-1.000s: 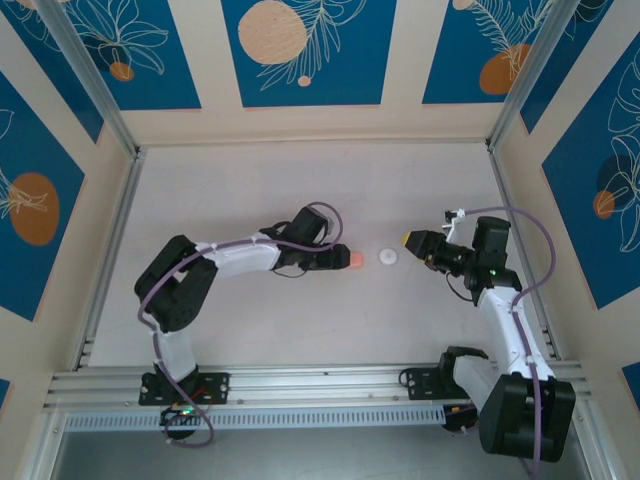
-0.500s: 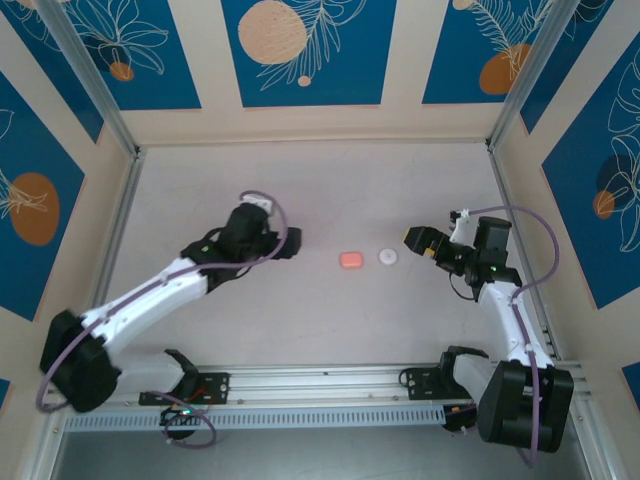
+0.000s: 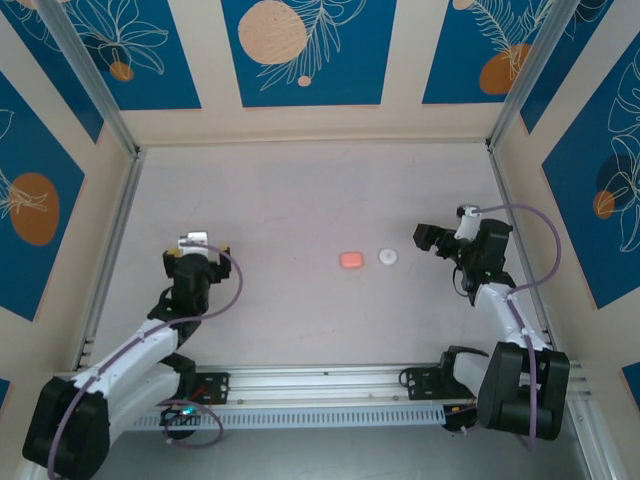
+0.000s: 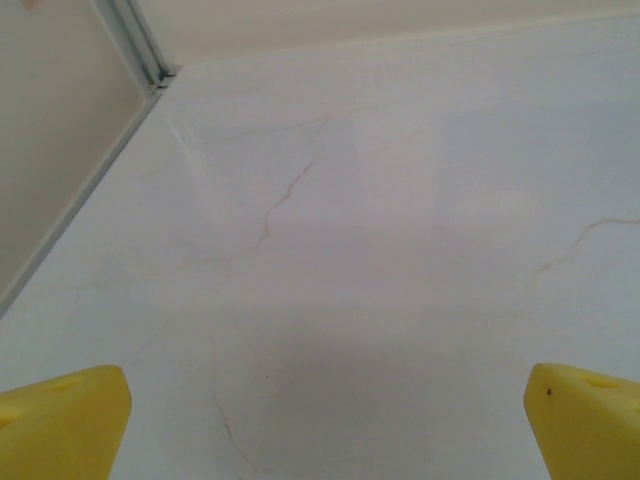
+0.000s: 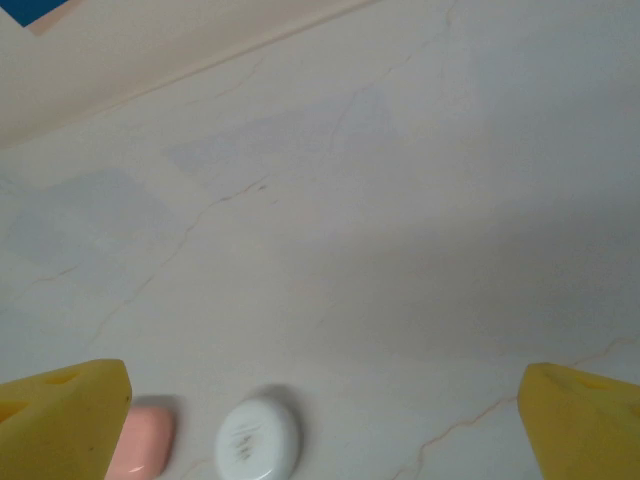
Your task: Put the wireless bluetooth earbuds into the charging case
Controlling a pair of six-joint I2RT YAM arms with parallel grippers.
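Left gripper [image 3: 197, 250] withdrawn edgeward — charging case [image 3: 350, 260] unobstructed.

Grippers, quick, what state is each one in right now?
Left gripper: open, holding nothing.
Right gripper: open, holding nothing.

Most of counter [image 3: 300, 190] free; only obstacles mid-counter: charging case [image 3: 350, 260] & white disc [image 3: 388, 257], small gap btwn.
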